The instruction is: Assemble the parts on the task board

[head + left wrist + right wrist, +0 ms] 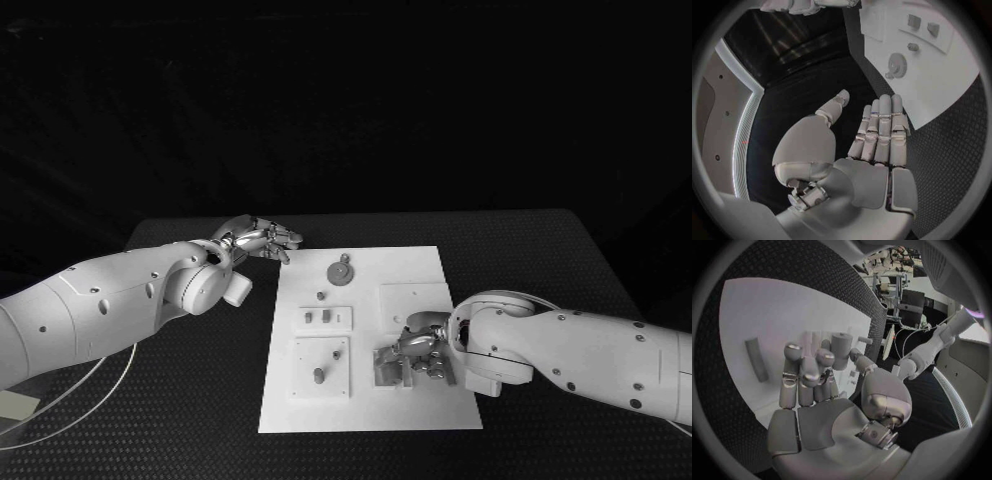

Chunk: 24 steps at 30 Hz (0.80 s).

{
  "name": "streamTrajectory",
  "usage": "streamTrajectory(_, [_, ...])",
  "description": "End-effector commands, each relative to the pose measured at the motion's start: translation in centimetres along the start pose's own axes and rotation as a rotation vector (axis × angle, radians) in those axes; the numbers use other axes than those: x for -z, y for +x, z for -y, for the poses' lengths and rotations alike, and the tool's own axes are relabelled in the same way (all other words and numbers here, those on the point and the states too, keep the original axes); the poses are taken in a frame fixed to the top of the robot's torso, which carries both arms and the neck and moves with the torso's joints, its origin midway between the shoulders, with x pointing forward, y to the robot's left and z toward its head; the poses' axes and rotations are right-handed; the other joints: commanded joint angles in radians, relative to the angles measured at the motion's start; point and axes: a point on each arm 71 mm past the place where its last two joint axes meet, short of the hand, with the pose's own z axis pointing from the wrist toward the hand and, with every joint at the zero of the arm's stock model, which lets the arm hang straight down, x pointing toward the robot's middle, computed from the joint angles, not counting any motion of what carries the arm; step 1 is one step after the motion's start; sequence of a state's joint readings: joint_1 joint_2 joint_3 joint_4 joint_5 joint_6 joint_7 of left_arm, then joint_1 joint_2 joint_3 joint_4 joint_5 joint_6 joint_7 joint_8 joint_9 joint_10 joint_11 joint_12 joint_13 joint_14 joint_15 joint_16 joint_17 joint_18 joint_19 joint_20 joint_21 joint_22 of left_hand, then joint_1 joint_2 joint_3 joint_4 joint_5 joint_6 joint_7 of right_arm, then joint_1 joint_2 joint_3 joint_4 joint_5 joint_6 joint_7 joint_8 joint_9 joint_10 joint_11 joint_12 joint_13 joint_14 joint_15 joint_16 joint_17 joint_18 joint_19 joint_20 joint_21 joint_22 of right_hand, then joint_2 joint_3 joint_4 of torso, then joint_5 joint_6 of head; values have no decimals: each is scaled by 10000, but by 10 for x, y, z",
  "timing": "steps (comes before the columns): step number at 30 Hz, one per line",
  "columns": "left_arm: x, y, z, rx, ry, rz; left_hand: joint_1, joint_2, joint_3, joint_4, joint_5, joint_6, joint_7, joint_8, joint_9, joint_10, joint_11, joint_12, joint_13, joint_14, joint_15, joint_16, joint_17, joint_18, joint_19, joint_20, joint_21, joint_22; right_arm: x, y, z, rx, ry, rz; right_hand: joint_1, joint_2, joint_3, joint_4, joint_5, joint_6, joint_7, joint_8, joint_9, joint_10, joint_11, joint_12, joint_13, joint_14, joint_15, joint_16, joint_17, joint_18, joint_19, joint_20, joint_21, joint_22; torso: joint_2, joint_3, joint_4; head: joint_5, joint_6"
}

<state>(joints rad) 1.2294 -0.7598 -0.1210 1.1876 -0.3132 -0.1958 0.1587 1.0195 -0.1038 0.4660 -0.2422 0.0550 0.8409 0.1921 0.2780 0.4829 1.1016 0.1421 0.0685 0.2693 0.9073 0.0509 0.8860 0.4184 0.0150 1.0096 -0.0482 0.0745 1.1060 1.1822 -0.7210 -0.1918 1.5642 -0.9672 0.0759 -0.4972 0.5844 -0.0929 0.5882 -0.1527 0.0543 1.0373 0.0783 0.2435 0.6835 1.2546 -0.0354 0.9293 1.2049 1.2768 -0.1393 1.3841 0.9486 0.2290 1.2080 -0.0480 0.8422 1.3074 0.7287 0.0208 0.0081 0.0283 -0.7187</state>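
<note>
Under the right hand point(421, 348), at the near corner of the white board point(418, 270), a short grey cylinder point(841, 346) stands apart from the small pegs; the fingers curl about it, though whether they grip it cannot be told. A flat toothed disc point(340, 272) lies just beyond the left hand point(260, 240), which hovers wide and empty over the counter point(202, 390) beside the board. Probable hazard: smooth metal fingertips slipping on the hard round cylinder, tipping it or jamming it askew. The counter is dark and finely textured.
</note>
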Motion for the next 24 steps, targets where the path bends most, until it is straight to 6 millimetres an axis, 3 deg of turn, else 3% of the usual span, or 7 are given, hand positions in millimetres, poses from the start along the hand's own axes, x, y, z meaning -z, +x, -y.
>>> streamTrajectory(1, [0,2,2,77,62,-153,-123,0,1,68,6,-56,-19,30,-11,-20,21,9,12,-41,19,-34,13,90,8,15,-43,-15,-2,3,0,42,-51,-115,-4,-159,43,86,-44,-88,3,-27,16,-42,14,-47,15,-65,-10,-72,6,328,-34,-43,-42,168,0,1,2,1,-5])
streamTrajectory(15, [0,2,1,76,59,-143,-131,-4,1,80,6,-59,-18,31,-12,-23,21,9,13,-42,19,-36,16,91,6,16,-43,-15,-2,3,1,11,-38,-82,20,-470,187,330,-44,-177,36,-74,51,-118,46,-87,38,-132,21,-117,8,328,-94,-21,-79,172,-4,-7,3,15,-11])
streamTrajectory(21, [0,1,1,74,44,-136,-132,-5,3,84,6,-61,-18,31,-12,-24,22,9,13,-43,19,-36,17,92,5,15,-43,-15,-1,2,1,97,-56,-3,41,-498,229,394,-43,-182,38,-75,63,-122,49,-89,44,-136,24,-121,10,328,-95,-21,-81,173,-3,-2,1,18,-6])
streamTrajectory(24, [0,2,1,78,34,-157,-131,-5,4,86,6,-61,-18,31,-13,-25,22,9,13,-43,19,-37,18,92,5,15,-43,-15,0,2,1,458,-82,133,260,-477,260,257,-44,-176,38,-65,91,-116,49,-79,60,-126,24,-109,19,328,-83,-26,-56,190,-3,0,0,20,1])
